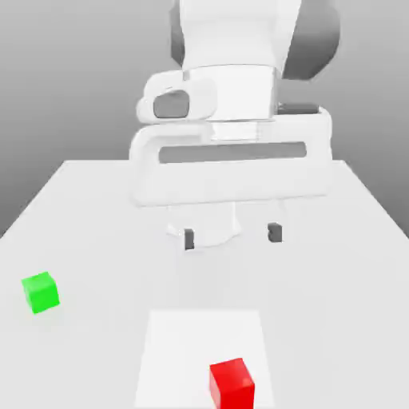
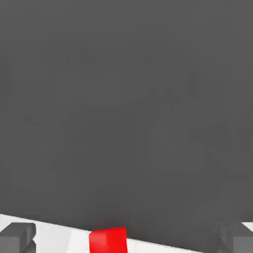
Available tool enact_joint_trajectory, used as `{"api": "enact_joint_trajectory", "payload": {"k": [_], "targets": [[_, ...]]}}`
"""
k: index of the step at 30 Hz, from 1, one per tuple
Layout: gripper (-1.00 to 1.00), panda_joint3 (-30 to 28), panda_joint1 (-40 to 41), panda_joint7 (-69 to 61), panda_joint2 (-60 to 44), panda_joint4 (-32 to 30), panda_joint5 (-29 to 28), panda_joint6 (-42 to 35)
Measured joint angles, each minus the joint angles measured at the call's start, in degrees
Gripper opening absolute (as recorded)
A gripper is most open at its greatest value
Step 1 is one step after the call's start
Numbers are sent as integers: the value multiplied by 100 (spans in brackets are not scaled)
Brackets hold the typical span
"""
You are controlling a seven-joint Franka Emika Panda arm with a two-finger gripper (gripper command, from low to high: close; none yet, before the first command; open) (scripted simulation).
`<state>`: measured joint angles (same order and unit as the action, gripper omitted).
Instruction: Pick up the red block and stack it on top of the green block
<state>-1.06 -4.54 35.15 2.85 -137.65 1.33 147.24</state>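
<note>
The red block (image 1: pixel 232 384) sits on the white table near its front edge, a little toward the exterior view's right. The green block (image 1: pixel 40 291) rests far over at the exterior view's left. My gripper (image 1: pixel 232 236) hangs above the table's middle, behind the red block and well apart from both cubes, its two dark fingertips spread wide with nothing between them. In the hand view the red block (image 2: pixel 108 240) shows between the two grey fingers (image 2: pixel 17 237).
The white table (image 1: pixel 335 272) spreads to both sides and ends just beyond the red block. A slightly brighter rectangular patch (image 1: pixel 180 343) lies under and around the red block. The arm's large white body (image 1: pixel 232 152) looms over the table's back half.
</note>
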Motion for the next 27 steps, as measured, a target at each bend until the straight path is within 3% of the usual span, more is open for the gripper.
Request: {"api": "enact_joint_trajectory", "payload": {"k": [7, 12, 13, 20, 25, 27], "targets": [[0, 52, -38, -258, -1452, -190, -88, 537], [0, 69, -32, -296, -2490, -79, -93, 1328], [-100, 71, -32, -299, -2594, -63, -90, 1415], [-100, 74, -28, -292, -2569, -68, -98, 1390], [-100, 13, 8, -256, -1676, -229, -111, 660], [-100, -324, 258, -68, -1423, -404, -131, 587]]}}
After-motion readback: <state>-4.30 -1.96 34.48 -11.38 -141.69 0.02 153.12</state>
